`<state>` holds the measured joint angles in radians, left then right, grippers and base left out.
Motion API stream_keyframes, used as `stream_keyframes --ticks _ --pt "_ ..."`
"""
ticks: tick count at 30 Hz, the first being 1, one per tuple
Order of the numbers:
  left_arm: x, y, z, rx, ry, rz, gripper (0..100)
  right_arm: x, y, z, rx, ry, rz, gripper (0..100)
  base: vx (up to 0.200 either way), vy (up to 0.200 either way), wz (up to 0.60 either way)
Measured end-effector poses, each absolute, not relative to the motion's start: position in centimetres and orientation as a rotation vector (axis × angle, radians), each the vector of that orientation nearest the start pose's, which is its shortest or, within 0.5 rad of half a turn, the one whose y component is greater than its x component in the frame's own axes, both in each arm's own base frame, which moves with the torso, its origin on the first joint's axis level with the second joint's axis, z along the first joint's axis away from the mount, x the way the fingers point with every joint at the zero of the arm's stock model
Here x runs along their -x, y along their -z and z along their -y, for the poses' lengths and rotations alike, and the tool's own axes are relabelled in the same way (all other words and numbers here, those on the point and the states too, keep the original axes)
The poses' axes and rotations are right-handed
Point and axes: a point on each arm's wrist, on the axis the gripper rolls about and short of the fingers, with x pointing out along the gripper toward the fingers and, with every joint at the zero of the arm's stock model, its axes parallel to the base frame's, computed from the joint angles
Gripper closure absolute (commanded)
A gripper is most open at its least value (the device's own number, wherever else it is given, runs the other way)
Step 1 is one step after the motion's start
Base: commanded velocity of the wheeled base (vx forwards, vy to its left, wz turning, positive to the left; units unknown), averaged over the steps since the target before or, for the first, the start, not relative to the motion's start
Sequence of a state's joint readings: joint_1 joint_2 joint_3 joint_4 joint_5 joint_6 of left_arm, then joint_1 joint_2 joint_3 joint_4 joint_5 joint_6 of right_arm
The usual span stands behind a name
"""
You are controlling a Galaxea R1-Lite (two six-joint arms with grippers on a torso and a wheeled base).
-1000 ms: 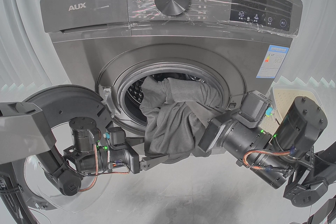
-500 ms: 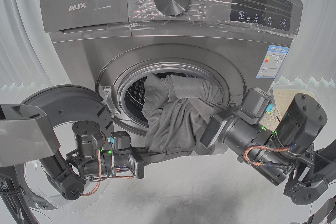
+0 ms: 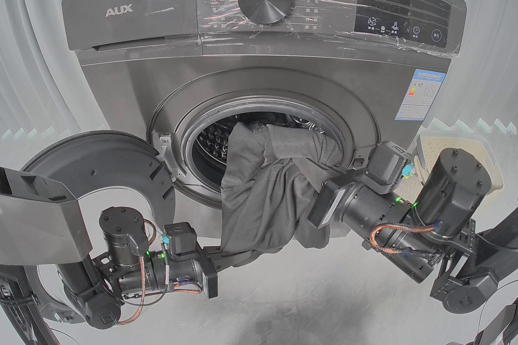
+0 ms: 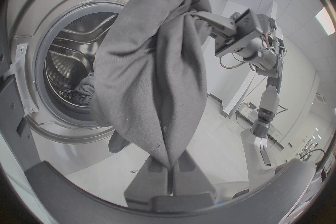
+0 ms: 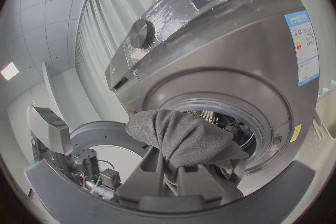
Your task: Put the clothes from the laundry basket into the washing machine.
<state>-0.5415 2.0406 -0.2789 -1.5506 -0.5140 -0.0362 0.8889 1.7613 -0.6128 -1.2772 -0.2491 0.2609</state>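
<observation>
Before a pale curtain [image 3: 32, 66], a grey garment [image 3: 264, 190] hangs in front of the drum [image 3: 211, 144] of the washing machine [image 3: 259, 71], its lower hem pinched tight in the left gripper [image 4: 170, 169] and its upper fold clamped in the right gripper [image 5: 170, 172].

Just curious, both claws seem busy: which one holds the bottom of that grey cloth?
The left gripper: it pinches the grey garment's hanging bottom edge, while the right gripper grips it higher, by the drum opening.

Pale pleated curtains [image 3: 32, 66] hang behind a smooth grey floor [image 3: 324, 297].
</observation>
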Motion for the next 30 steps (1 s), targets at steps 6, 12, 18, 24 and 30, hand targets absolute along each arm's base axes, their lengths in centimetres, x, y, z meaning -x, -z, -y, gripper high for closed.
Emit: stream_keyframes --ticks 6,12,18,24,30 --pt "-22.6 -6.6 14.1 0.011 1.016 -0.221 100 -20.4 -16.7 -23.1 -0.309 -0.628 0.022 100 0.0 0.0 0.0" --pt "-23.6 -7.9 14.0 0.015 0.945 -0.151 100 -21.2 -15.6 -23.2 -0.294 -0.605 0.004 100 0.0 0.0 0.0" --pt "-24.2 -8.9 14.1 0.009 0.903 -0.091 100 -21.5 -14.5 -22.8 -0.266 -0.586 -0.036 0 0.0 0.0 0.0" --pt "-23.8 -10.2 14.1 0.018 0.915 -0.046 100 -21.7 -13.6 -22.8 -0.25 -0.577 -0.063 0 0.0 0.0 0.0" --pt "-23.9 -11.6 14.2 0.027 0.918 0.015 100 -21.9 -12.3 -23.2 -0.227 -0.571 -0.1 0 0.0 0.0 0.0"
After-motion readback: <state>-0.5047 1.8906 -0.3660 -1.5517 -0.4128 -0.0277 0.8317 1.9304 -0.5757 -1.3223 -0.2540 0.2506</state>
